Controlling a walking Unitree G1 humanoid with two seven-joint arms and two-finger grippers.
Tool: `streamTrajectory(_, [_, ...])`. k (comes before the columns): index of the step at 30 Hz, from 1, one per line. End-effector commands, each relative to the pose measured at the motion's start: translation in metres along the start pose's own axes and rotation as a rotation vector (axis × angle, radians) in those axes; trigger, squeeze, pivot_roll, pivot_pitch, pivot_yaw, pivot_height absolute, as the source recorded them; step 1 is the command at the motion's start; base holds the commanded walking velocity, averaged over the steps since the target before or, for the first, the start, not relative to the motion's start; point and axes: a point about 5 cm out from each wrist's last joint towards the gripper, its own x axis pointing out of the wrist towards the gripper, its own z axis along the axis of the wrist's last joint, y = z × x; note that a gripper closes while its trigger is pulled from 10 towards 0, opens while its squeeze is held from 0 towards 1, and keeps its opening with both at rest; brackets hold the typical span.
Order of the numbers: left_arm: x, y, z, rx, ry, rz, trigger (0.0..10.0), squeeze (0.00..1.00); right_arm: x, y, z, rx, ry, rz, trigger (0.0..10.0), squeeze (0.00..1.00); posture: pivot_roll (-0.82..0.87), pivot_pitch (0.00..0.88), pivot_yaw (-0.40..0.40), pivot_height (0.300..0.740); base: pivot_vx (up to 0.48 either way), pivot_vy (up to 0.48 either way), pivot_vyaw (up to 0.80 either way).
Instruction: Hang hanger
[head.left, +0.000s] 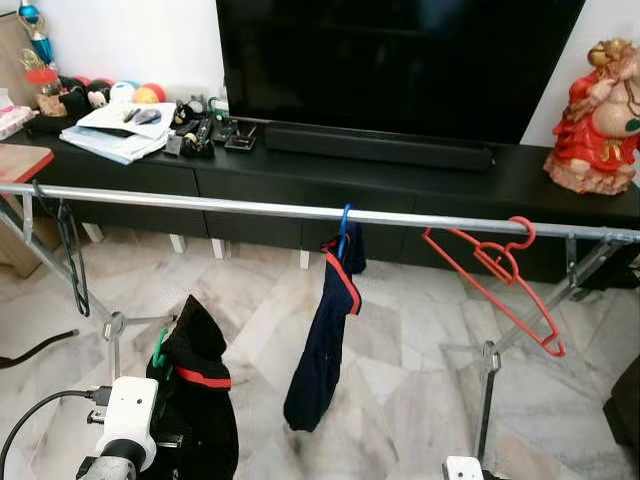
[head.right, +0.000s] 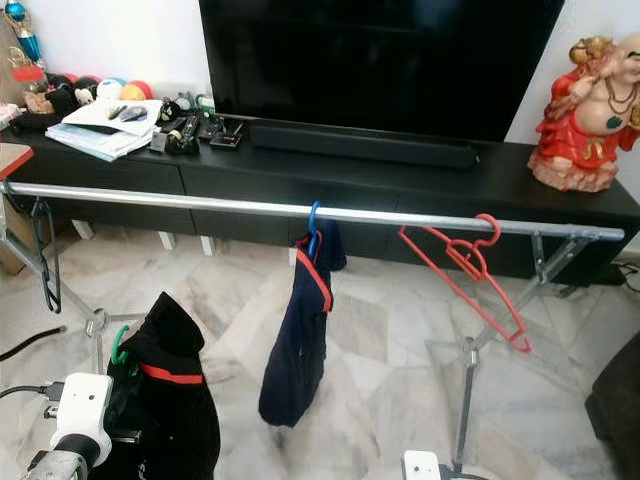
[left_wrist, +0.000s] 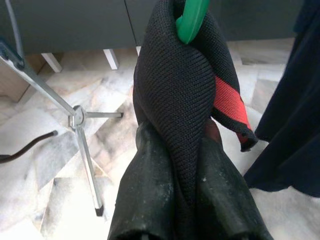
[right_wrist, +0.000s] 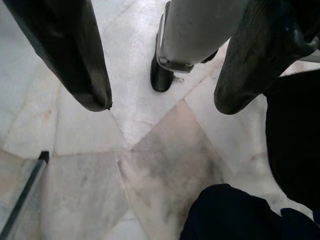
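Left tool (left_wrist: 187, 200), fingers clamped on a black garment with a red band (head.left: 197, 395) carried on a green hanger (left_wrist: 191, 20), held low in front of and below the metal rail (head.left: 250, 207). Right tool (right_wrist: 160, 90), fingers spread apart and empty, above the marble floor (right_wrist: 150, 165). On the rail hang a navy garment (head.left: 322, 350) on a blue hanger (head.left: 344, 228) and a bare red hanger (head.left: 495, 268).

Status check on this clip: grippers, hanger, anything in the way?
Left gripper shut on black garment with green hanger, below rail. Right gripper open, idle. Navy garment hangs mid-rail.
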Motion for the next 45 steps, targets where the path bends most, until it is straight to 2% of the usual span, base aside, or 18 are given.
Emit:
streamTrajectory(1, [0.000, 0.003, 0.007, -0.009, -0.035, 0.013, 10.0, 0.00, 0.000, 0.001, -0.003, -0.010, 0.017, 0.001, 10.0, 0.00, -0.02, 0.049, -0.032, 0.740, 0.382, 0.000, 0.00])
streamTrajectory(5, [0.002, 0.001, 0.009, -0.013, -0.040, -0.002, 10.0, 0.00, -0.001, 0.001, -0.006, -0.006, 0.021, -0.002, 10.0, 0.00, -0.02, 0.051, -0.031, 0.740, 0.391, 0.000, 0.00])
streamTrajectory(11, [0.002, -0.001, 0.009, -0.011, -0.038, -0.010, 10.0, 0.00, -0.006, -0.017, -0.012, 0.002, 0.027, -0.019, 10.0, 0.00, -0.02, 0.054, -0.031, 0.740, 0.403, 0.000, 0.00])
streamTrajectory(16, [0.002, -0.002, 0.009, -0.011, -0.038, -0.012, 10.0, 0.00, -0.007, -0.023, -0.013, -0.002, 0.030, -0.022, 10.0, 0.00, -0.02, 0.060, -0.035, 0.740, 0.405, 0.000, 0.00])
streamTrajectory(22, [0.002, -0.005, 0.008, -0.011, -0.037, -0.022, 10.0, 0.00, -0.006, -0.017, -0.016, -0.008, 0.033, -0.015, 10.0, 0.00, -0.02, 0.065, -0.037, 0.740, 0.404, 0.000, 0.00])
streamTrajectory(25, [0.001, -0.013, 0.008, -0.007, -0.037, -0.078, 10.0, 0.00, -0.004, -0.001, -0.017, -0.012, 0.037, -0.002, 10.0, 0.00, -0.02, 0.077, -0.041, 0.740, 0.376, 0.000, 0.00])
streamTrajectory(27, [0.001, -0.015, 0.008, -0.006, -0.038, -0.093, 10.0, 0.00, -0.003, 0.001, -0.017, -0.013, 0.038, -0.001, 10.0, 0.00, -0.02, 0.077, -0.041, 0.740, 0.315, 0.000, 0.00])
streamTrajectory(30, [0.000, -0.020, 0.009, 0.017, -0.051, -0.151, 10.0, 0.00, -0.003, 0.004, -0.017, -0.015, 0.039, 0.002, 10.0, 0.00, -0.02, 0.080, -0.042, 0.740, 0.000, 0.000, 0.00])
streamTrajectory(31, [-0.001, -0.022, 0.010, 0.033, -0.054, -0.190, 10.0, 0.00, -0.002, 0.005, -0.016, -0.014, 0.038, 0.002, 10.0, 0.00, -0.01, 0.084, -0.043, 0.740, 0.000, 0.000, 0.00])
streamTrajectory(32, [-0.005, -0.028, 0.009, 0.075, -0.042, -0.295, 10.0, 0.00, -0.002, 0.006, -0.014, -0.015, 0.034, 0.002, 10.0, 0.00, -0.01, 0.085, -0.044, 0.740, 0.000, 0.000, 0.00])
streamTrajectory(33, [-0.005, -0.028, 0.009, 0.075, -0.042, -0.295, 10.0, 0.00, -0.002, 0.006, -0.014, -0.015, 0.034, 0.002, 10.0, 0.00, -0.01, 0.085, -0.044, 0.740, 0.000, 0.000, 0.00])
streamTrajectory(34, [-0.007, -0.029, 0.008, 0.103, -0.033, -0.341, 10.0, 0.00, -0.001, 0.006, -0.011, -0.015, 0.030, 0.005, 10.0, 0.00, -0.01, 0.088, -0.044, 0.740, 0.000, 0.000, 0.00])
streamTrajectory(37, [-0.007, -0.020, 0.009, 0.147, -0.037, -0.344, 10.0, 0.00, 0.000, 0.008, -0.006, -0.015, 0.021, 0.008, 10.0, 0.00, -0.01, 0.091, -0.044, 0.740, 0.000, 0.000, 0.00])
streamTrajectory(40, [-0.006, -0.015, 0.011, 0.151, -0.042, -0.331, 10.0, 0.00, 0.001, 0.008, -0.005, -0.016, 0.019, 0.009, 10.0, 0.00, 0.00, 0.092, -0.045, 0.740, 0.000, 0.000, 0.00])
streamTrajectory(42, [-0.005, -0.011, 0.016, 0.157, -0.065, -0.315, 10.0, 0.00, 0.001, 0.009, -0.003, -0.017, 0.016, 0.010, 10.0, 0.00, 0.00, 0.093, -0.045, 0.740, 0.000, 0.000, 0.00])
streamTrajectory(45, [0.000, -0.007, 0.033, 0.152, -0.147, -0.281, 10.0, 0.00, 0.000, 0.006, -0.006, -0.015, 0.017, 0.005, 10.0, 0.00, 0.00, 0.095, -0.047, 0.740, 0.000, 0.000, 0.00])
